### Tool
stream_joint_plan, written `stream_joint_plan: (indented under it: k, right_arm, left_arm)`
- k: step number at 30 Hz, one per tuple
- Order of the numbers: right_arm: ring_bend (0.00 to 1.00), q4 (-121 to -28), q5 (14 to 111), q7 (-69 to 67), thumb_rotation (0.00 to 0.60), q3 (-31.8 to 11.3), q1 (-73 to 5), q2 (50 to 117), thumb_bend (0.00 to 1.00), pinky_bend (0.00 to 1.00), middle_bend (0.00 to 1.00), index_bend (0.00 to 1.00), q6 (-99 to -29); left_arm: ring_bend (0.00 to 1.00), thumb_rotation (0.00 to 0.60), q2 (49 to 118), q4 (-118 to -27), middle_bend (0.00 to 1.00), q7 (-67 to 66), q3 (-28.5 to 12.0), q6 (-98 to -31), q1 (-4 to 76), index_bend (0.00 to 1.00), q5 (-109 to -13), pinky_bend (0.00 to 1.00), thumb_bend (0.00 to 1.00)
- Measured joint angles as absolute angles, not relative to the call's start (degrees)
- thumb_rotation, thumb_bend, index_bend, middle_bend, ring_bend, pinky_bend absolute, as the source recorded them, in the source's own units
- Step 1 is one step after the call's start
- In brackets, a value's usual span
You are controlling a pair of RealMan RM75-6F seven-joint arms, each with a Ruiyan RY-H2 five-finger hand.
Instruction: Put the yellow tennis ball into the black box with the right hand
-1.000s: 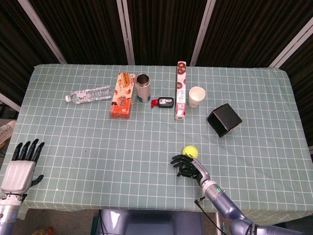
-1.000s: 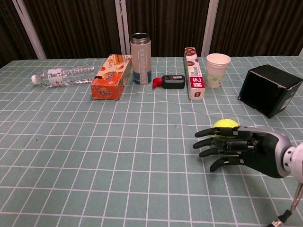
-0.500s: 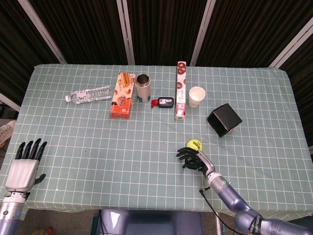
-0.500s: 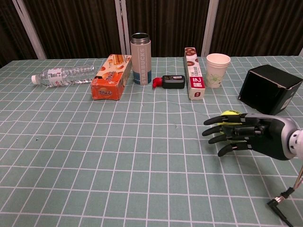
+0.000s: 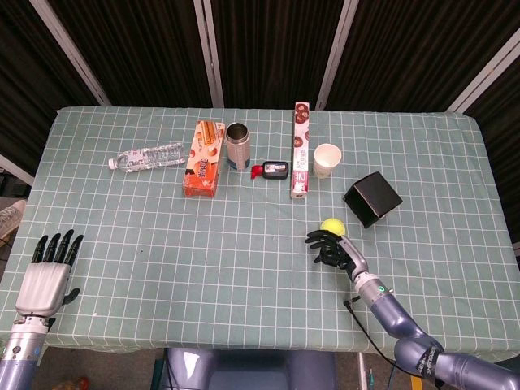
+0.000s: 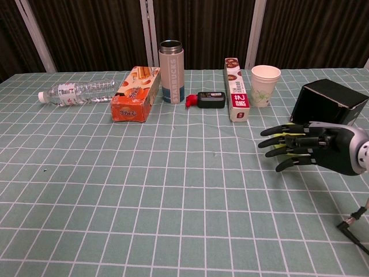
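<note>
Head view: the yellow tennis ball (image 5: 331,227) is seen right of centre, off the table near the black box (image 5: 372,199) and held in the right hand (image 5: 335,248), whose fingers are partly closed. The ball is judged already grasped. Fingers are closed round it. The left hand (image 5: 45,276), lower left, is held open.
</note>
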State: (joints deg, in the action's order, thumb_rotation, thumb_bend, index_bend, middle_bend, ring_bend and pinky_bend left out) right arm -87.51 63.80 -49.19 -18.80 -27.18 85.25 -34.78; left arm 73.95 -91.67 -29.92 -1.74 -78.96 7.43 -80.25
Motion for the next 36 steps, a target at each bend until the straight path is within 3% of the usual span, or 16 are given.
stream_joint_plan:
  k: [10, 18, 31, 36]
  right_arm:
    - [0.20, -83.3, 63.7, -53.2, 0.600, -21.4, -28.5, 86.1, 0.79, 0.36, 0.21, 0.14, -33.1]
    - [0.06, -78.6, 63.6, -56.1, 0.600, -23.8, -29.8, 87.6, 0.79, 0.21, 0.08, 0.02, -32.5]
    - [0.04, -70.5, 66.1, -58.4, 0.600, -25.0, -32.0, 88.7, 0.79, 0.05, 0.08, 0.02, -30.9]
    - [0.05, -67.1, 68.2, -58.3, 0.600, -24.1, -32.7, 88.5, 0.79, 0.05, 0.08, 0.11, -29.9]
  left_arm:
    - [0.00, 0.600, 74.1, -91.6, 0.00, -30.2, -1.9, -78.5, 7.8, 0.00, -79.1, 0.00, 0.12]
    - [0.00, 0.600, 73.9, -91.5, 0.00, -29.9, -1.9, -78.4, 8.0, 0.00, -78.7, 0.00, 0.12]
    - [0.00, 0.600, 74.3, -91.3, 0.00, -30.5, -2.1, -78.0, 8.4, 0.00, -77.4, 0.00, 0.12]
    - [0.00, 0.600, 74.4, -91.3, 0.00, -30.9, -2.1, -78.0, 8.5, 0.00, -77.0, 0.00, 0.12]
